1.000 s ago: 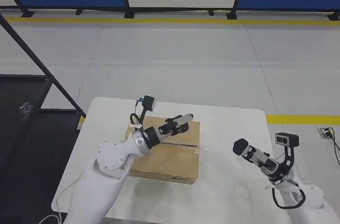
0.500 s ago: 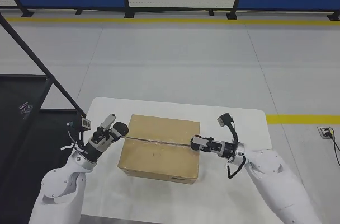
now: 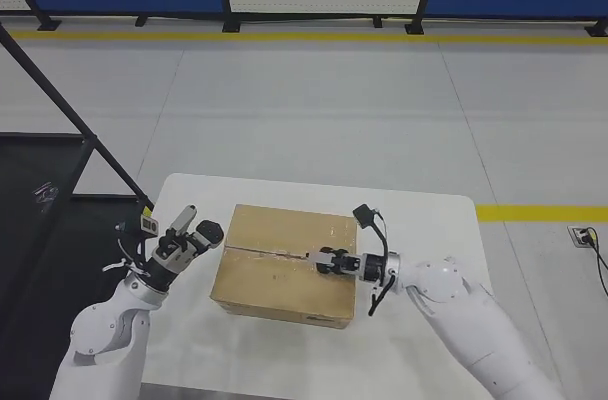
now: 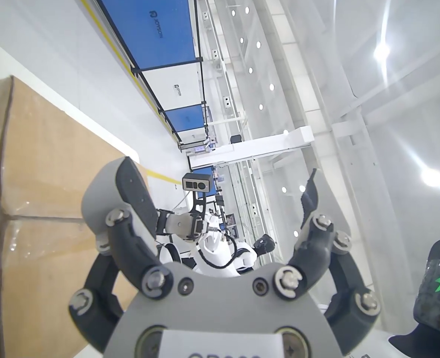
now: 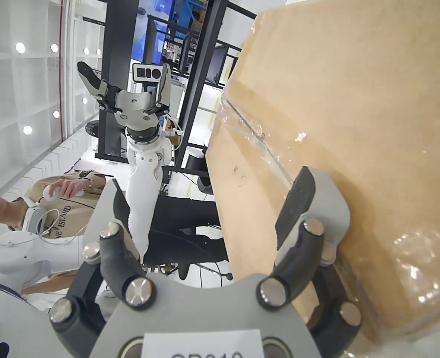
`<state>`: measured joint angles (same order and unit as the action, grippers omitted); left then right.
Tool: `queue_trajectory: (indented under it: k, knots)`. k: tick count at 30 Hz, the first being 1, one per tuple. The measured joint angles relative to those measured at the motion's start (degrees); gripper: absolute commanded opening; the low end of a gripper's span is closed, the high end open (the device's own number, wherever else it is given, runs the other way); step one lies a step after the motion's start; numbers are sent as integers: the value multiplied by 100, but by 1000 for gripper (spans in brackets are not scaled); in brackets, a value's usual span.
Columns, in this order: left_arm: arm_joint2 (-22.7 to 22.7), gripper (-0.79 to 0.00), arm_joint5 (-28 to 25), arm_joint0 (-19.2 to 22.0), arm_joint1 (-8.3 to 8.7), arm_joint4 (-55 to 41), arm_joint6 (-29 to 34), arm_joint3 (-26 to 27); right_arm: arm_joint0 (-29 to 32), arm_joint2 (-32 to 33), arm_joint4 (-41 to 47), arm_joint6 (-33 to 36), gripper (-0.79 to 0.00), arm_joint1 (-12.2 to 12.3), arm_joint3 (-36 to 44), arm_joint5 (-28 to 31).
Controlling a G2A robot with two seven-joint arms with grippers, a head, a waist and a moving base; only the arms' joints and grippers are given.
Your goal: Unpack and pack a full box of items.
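Both gape: right pincer (image 3: 325, 262) low over the box (image 3: 274, 288), left pincer (image 3: 198, 225) just beside its end.

Matt brown cardboard on the box (image 3: 284, 265), with glossy clear tape (image 5: 257, 135) crinkling along its seam. Under it the counter (image 3: 414, 215) looks smooth and white. On the right claw (image 5: 208, 188), dull grey shells, black ribbed pads (image 5: 294, 203), shiny metal screws (image 5: 136, 290). The left claw (image 4: 220, 173) looks the same.

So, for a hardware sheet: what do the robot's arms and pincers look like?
The left arm and right arm are glossy white. The left pincer and right pincer share grey plates, black links, silver screws, black-padded fingers. A black cable loops by the right wrist.
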<state>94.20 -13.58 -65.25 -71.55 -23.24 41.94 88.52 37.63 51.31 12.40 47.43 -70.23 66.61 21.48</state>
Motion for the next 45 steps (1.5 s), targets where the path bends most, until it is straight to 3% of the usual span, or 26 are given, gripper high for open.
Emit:
queue_trajectory:
  k: [9, 21, 31, 39, 45]
  knots:
    - [111, 0, -124, -126, 43, -179, -40, -108, -396, -484, 53, -100, 0, -271, -243, -246]
    - [288, 0, -334, -359, 94, -549, -44, -272, -1183, -1274, 636, -379, 0, -922, -1064, -757]
    - [325, 0, -352, -308, 138, -581, -87, -559, -1627, -1685, 1174, -219, 0, -1488, -1806, -522]
    - [264, 0, -272, -65, 161, -495, -268, -965, -1803, -1714, 1221, -172, 0, -1714, -2294, -413]
    - [213, 0, -259, 105, 186, -511, -157, -1057, -1793, -1485, 1147, 1, 0, -1668, -2566, -227]
